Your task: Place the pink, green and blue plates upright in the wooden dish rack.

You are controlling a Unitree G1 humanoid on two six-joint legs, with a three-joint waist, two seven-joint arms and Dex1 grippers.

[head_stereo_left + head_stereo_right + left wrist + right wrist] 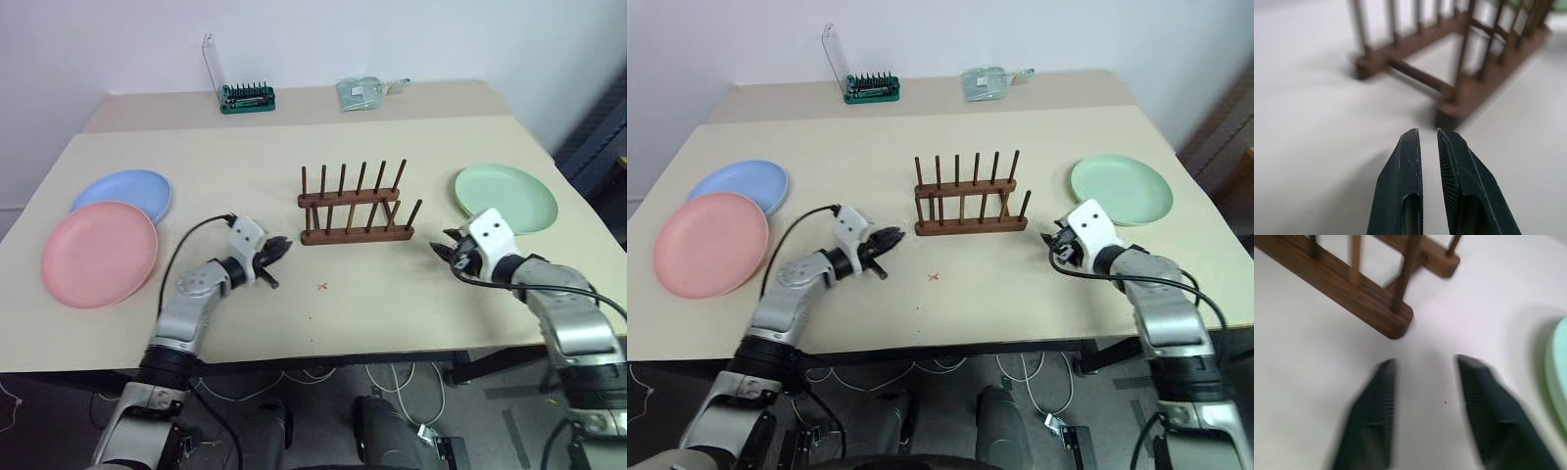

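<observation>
The wooden dish rack (353, 208) stands empty at the table's middle. The pink plate (98, 253) lies flat at the left, its far rim overlapping the blue plate (125, 192) behind it. Flat at the right lies the green plate (506, 197). My left gripper (279, 248) hovers just left of the rack's near left corner, shut with nothing in it; its fingertips (1410, 147) point at the rack's end (1449, 93). My right gripper (443, 247) is open and empty, between the rack's right end (1391, 318) and the green plate (1559, 367).
A green tool holder with a clear lid (245, 96) and a clear packet (364, 92) sit at the back of the table. A small red mark (322, 287) is on the tabletop in front of the rack. The table's front edge (294, 364) runs close below both arms.
</observation>
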